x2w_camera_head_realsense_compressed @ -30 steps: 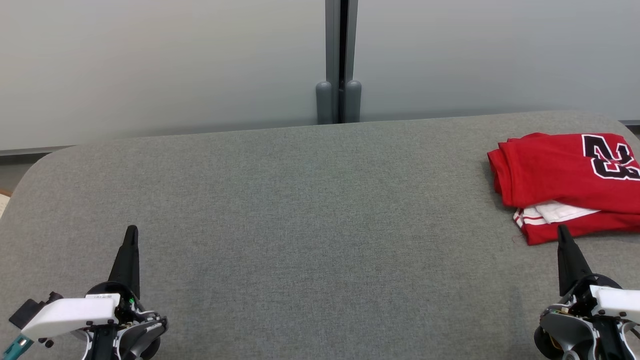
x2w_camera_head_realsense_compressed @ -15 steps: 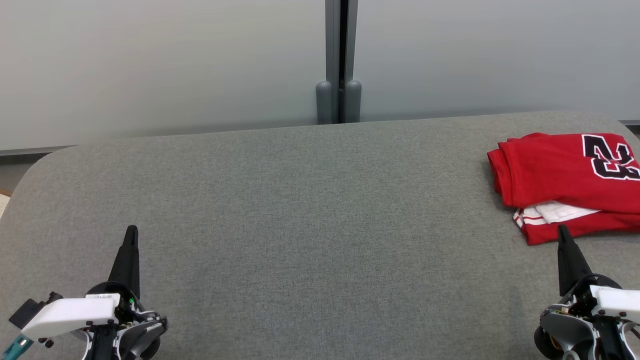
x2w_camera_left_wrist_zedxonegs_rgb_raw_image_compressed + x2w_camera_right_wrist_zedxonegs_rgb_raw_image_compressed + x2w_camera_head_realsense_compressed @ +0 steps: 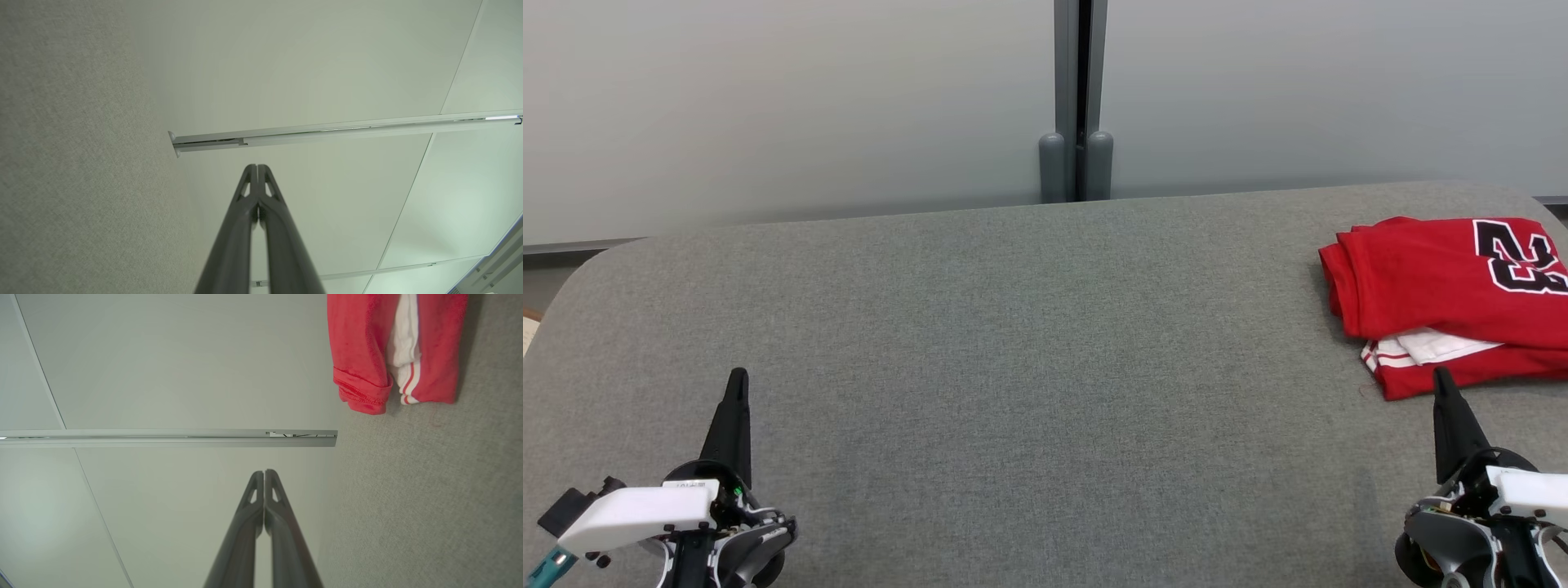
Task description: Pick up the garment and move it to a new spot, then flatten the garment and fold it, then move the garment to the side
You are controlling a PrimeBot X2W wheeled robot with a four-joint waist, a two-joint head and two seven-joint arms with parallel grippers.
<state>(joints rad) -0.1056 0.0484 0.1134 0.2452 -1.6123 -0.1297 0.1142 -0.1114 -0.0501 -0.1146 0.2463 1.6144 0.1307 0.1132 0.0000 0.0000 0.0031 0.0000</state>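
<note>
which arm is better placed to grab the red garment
Right. The right tool, shut, sits just short of the folded red garment's near edge; the left tool, also shut, is far across the grey fabric surface.

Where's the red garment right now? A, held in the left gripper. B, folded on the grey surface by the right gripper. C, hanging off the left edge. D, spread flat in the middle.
B: the red garment lies folded on the grey surface, just ahead of the shut right gripper.

Soft red cloth garment (image 3: 1437, 286) on coarse grey woven table (image 3: 1029, 343); matt dark plastic gripper (image 3: 737, 384) fingers.
</note>
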